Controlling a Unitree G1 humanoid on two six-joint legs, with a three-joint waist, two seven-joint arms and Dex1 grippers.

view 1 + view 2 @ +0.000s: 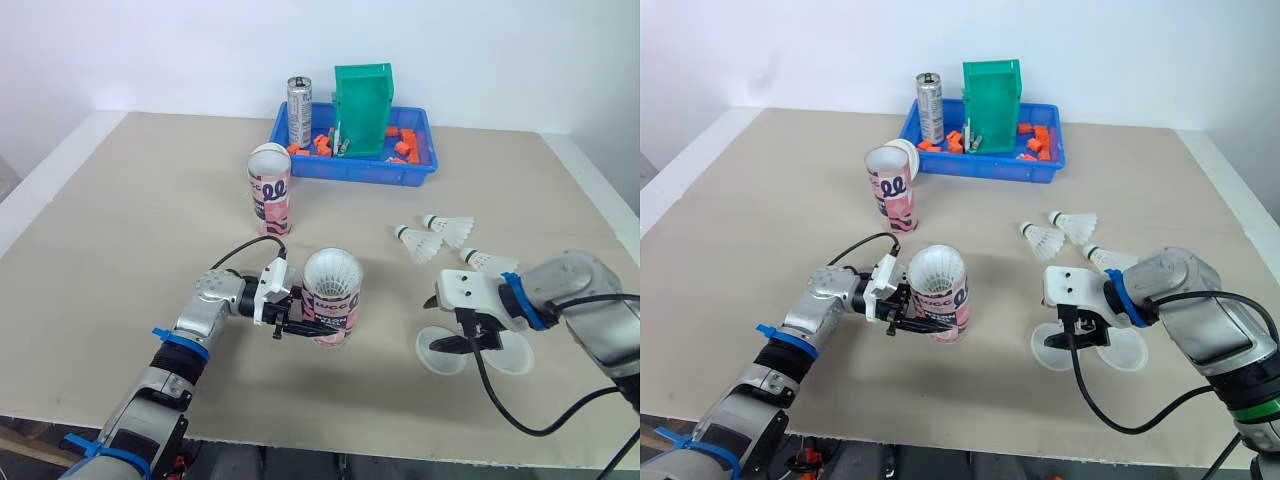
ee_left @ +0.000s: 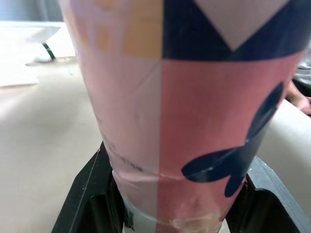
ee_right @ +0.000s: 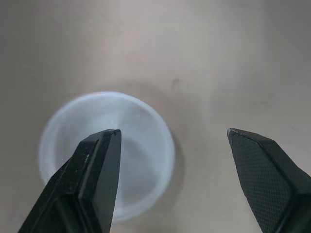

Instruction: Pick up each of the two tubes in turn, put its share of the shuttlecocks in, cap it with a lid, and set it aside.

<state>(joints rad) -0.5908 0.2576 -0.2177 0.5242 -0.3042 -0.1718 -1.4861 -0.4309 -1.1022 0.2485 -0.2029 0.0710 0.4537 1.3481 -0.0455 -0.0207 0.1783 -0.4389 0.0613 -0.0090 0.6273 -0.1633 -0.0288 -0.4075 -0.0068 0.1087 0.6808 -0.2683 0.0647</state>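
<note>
Two tubes [image 1: 333, 305], three loose shuttlecocks [image 1: 418, 243], two lids [image 1: 432, 361].

Glossy printed-paper tube [image 1: 338, 306], translucent plastic lid [image 3: 142, 159], matt tabletop [image 1: 120, 250]

Bright, even light; a soft shadow rims the lid [image 3: 141, 160].

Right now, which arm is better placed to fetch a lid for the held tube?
Right. The right fingers are open above the translucent round plastic lid, while the left fingers are clamped on the pink patterned tube.
</note>
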